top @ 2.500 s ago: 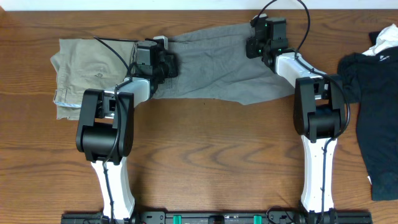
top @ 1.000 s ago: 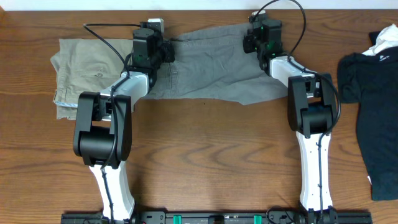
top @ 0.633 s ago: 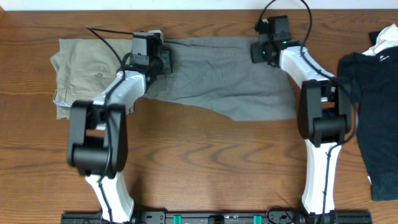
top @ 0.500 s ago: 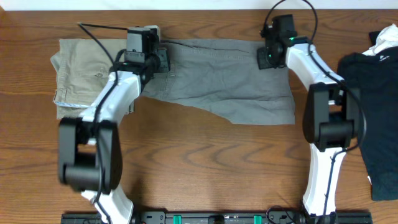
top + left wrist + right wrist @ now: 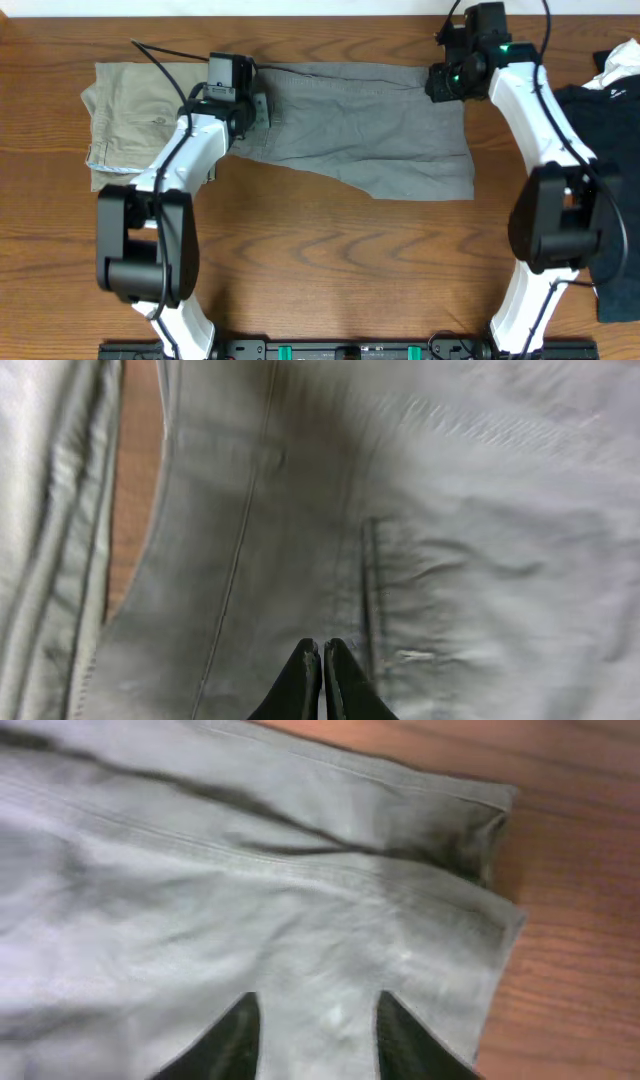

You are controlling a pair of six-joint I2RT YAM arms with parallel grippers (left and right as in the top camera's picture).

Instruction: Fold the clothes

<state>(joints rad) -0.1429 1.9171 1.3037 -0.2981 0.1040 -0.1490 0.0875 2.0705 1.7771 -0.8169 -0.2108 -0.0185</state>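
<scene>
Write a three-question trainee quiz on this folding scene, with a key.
1. True or false: the right jaws are shut on the grey shorts.
2. Which garment lies nearer the left jaws? A) the khaki trousers B) the black garment C) both equally near
3. In one word, how do the left jaws stand in the left wrist view?
Key: 1 false, they stand open over the cloth; 2 A; 3 shut, tips together.

White arms (image 5: 186, 150), black joints (image 5: 138, 268), black cables (image 5: 160, 57), slim black left pincer (image 5: 320, 647)
</scene>
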